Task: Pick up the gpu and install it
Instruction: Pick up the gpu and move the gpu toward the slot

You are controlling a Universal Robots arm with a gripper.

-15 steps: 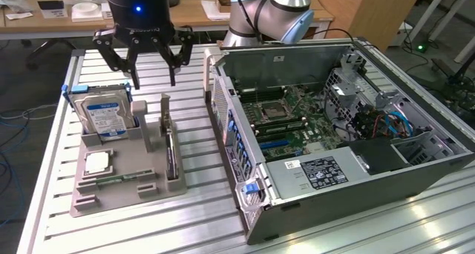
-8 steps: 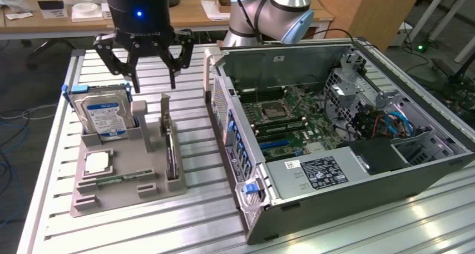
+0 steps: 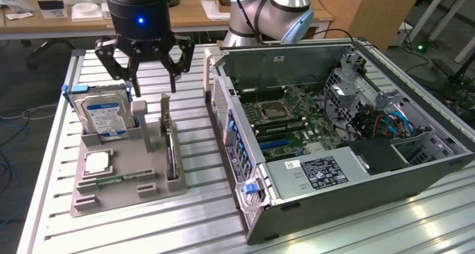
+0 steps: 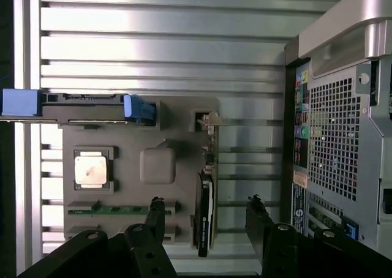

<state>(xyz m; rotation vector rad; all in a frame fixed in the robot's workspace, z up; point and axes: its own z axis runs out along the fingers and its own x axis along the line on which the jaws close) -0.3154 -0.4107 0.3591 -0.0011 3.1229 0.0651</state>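
Observation:
The gpu (image 3: 171, 154) is a thin dark card standing on edge in a slot along the exterior view's right side of the grey holder (image 3: 137, 159). From the wrist view the gpu (image 4: 205, 214) appears as a narrow black strip with a metal bracket at one end. My gripper (image 3: 154, 88) hangs open above the far end of the holder, nothing between its fingers. In the wrist view the gripper (image 4: 205, 203) straddles the card from above, one black finger (image 4: 155, 214) on each side, well apart from it.
The holder also carries a silver hard drive (image 3: 106, 116) standing upright, a processor chip (image 3: 97, 163) and a green memory stick (image 3: 119, 180). An open computer case (image 3: 415, 170) with its motherboard (image 3: 297, 126) exposed lies close beside the holder on the slatted aluminium table (image 3: 193, 220).

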